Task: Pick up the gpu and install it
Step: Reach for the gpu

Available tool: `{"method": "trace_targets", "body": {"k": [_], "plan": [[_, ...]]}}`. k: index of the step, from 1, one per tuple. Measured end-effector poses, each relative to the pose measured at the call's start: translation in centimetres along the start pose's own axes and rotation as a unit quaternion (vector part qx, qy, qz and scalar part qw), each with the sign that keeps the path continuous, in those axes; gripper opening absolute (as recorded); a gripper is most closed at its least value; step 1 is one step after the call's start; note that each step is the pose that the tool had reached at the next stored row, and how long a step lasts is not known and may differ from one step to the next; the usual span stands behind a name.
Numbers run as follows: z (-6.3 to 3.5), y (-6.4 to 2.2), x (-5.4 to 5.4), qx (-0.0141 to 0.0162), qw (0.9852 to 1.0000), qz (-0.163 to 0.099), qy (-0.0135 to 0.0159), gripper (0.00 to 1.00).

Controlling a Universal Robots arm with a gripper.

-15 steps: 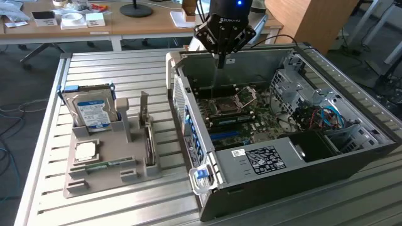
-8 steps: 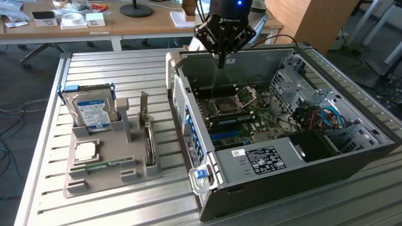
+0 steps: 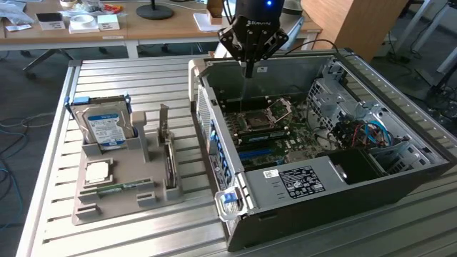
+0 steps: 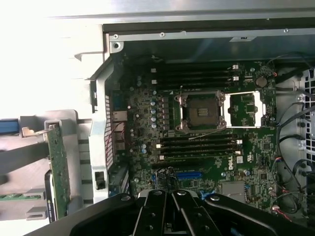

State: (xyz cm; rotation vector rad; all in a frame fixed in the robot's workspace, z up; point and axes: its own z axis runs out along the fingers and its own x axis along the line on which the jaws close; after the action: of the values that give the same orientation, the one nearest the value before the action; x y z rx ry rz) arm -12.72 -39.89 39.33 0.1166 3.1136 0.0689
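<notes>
- Your claw [image 3: 248, 73] hangs over the far end of the open computer case [image 3: 343, 214], above the motherboard [image 3: 286, 134]. Its fingers are pinched together and carry nothing.
- The gpu [image 3: 170, 160] is not yet picked up. It stands on edge in the grey holder [image 3: 117, 202] on the tabletop [image 3: 128, 80], on the exterior view's left of the case, with its silver bracket rising at the far end.
- The step in hand looks like the reach for the card, so spread the fingers wide before you come down. Pinched tips would only knock the top edge.
- Line the fingers up across the thin board, one to each face, and come straight down on the upper edge near its middle. A grip toward one end would likely let the card swing.
- Mind the neighbours. The hard drive [image 3: 106, 126] stands in the same holder, near the card, and a memory stick [image 3: 117, 187] stands on its long edge beside it. Keep the approach over the card's own slot.
- Clear the case's raised side wall as you cross, because it sits between the claw and the holder.
- Close gently and evenly, and pull straight up along the holder's posts so the board does not bind or scrape.
- In the wrist view the card [image 4: 58, 167] appears as a green strip at the edge of the picture. Bring it under the fingers before you commit.
</notes>
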Motion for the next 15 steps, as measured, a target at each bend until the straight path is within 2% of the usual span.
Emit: {"method": "trace_targets", "body": {"k": [15], "plan": [[-0.06, -0.16, 2.2, 0.0, 1.0, 0.0, -0.0003, 0.11]]}}
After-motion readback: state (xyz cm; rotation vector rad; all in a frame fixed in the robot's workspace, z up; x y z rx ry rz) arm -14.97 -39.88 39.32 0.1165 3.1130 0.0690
